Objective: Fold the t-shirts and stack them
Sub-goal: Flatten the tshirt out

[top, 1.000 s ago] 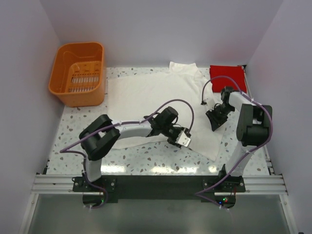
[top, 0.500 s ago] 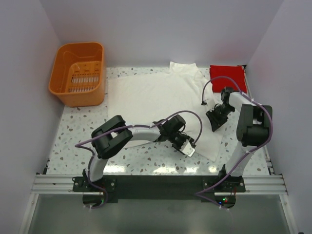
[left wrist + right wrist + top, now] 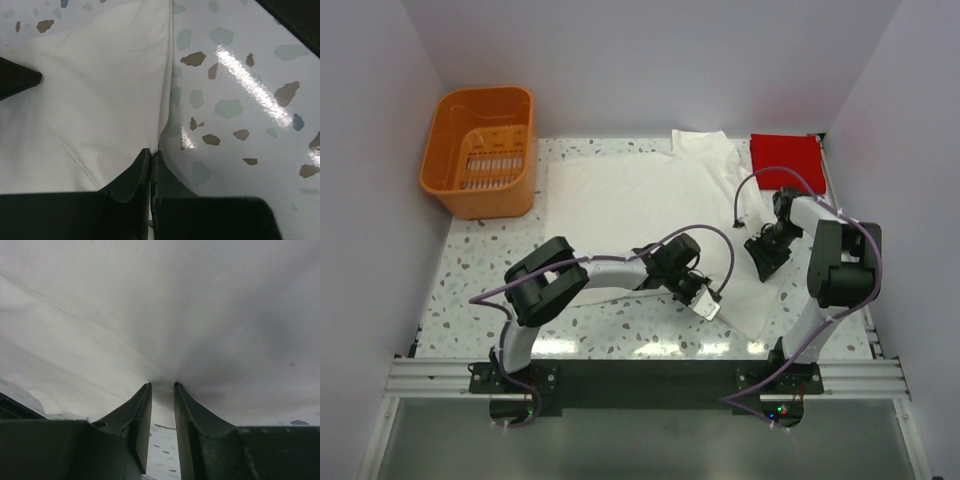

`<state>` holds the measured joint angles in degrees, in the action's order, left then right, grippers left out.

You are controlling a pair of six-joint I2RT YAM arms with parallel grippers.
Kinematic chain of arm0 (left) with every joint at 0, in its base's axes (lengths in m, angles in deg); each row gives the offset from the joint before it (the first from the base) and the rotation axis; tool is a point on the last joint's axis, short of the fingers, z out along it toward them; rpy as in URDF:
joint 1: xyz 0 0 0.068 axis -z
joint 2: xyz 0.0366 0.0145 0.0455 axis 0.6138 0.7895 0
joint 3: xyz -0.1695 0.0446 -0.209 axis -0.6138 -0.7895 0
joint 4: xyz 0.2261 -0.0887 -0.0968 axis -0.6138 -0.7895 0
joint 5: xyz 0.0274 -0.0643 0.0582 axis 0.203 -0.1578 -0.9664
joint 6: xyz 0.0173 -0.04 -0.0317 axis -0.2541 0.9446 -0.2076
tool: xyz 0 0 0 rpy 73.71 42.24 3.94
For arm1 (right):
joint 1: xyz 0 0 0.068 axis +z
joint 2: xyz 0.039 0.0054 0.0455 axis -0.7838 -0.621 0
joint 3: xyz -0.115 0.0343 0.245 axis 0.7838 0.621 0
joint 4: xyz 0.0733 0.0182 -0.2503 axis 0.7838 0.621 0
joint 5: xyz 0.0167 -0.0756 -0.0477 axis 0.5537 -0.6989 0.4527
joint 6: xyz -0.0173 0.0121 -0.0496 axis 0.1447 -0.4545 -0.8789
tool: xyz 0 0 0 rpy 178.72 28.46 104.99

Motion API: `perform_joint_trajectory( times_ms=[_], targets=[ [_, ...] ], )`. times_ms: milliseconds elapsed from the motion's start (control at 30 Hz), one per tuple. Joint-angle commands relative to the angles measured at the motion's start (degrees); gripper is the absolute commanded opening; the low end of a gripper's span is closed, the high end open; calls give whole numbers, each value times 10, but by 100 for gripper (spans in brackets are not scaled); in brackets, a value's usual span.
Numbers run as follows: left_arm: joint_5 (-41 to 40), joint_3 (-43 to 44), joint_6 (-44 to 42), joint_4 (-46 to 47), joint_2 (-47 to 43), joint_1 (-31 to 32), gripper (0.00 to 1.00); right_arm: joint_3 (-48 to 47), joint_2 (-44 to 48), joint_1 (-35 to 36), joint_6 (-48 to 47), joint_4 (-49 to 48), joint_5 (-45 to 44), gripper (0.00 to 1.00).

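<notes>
1 view only, overhead, shows red t-shirt [image 3: 786,162].

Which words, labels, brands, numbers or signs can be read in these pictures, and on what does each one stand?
No text can be read in any view.
white tee: plain, no print or tag visible.
red tee: plain, no print visible.
basket: no label or brand visible.
table: only speckles, no writing.
</notes>
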<state>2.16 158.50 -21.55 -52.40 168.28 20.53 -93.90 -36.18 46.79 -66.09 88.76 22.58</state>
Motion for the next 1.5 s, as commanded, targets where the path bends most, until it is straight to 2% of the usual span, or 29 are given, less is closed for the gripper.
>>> perform_joint_trajectory(
  times_ms=[0,233,267,333,367,500,567,633,667,767,900,1100,1300,1467],
  targets=[
    [78,21,-33,-92,-48,1,0,40,28,-1,-28,60,-23,29],
    [127,49,-56,-216,-51,-7,2,104,105,-1,-88,130,-26,27],
    [129,52,-62,-228,-52,-7,11,107,111,-1,-91,143,-26,29],
    [131,64,-77,-259,-56,-9,21,98,116,0,-99,155,-9,33],
    [131,68,-81,-268,-59,-10,33,91,120,-1,-98,163,-3,39],
    [170,109,-53,-328,-84,-37,48,-4,114,-4,-78,184,49,42],
    [181,116,9,-339,-101,-69,49,-55,105,-11,-56,176,80,41],
    [180,99,66,-308,-132,-114,49,-78,97,-12,-25,158,87,41],
    [153,86,132,-288,-146,-128,48,-92,90,-11,-14,138,85,41],
    [101,38,209,-253,-184,-206,47,-106,61,-11,15,104,66,38],
    [2,-2,238,-290,-206,-327,44,-111,29,-10,30,86,58,37],
    [-89,-85,213,-308,-246,-440,42,-87,8,-3,28,71,39,36],
    [-142,-166,184,-303,-256,-498,40,-33,11,13,16,50,5,35],
    [-180,-207,173,-307,-240,-515,38,17,13,34,9,35,-20,35]
  ],
)
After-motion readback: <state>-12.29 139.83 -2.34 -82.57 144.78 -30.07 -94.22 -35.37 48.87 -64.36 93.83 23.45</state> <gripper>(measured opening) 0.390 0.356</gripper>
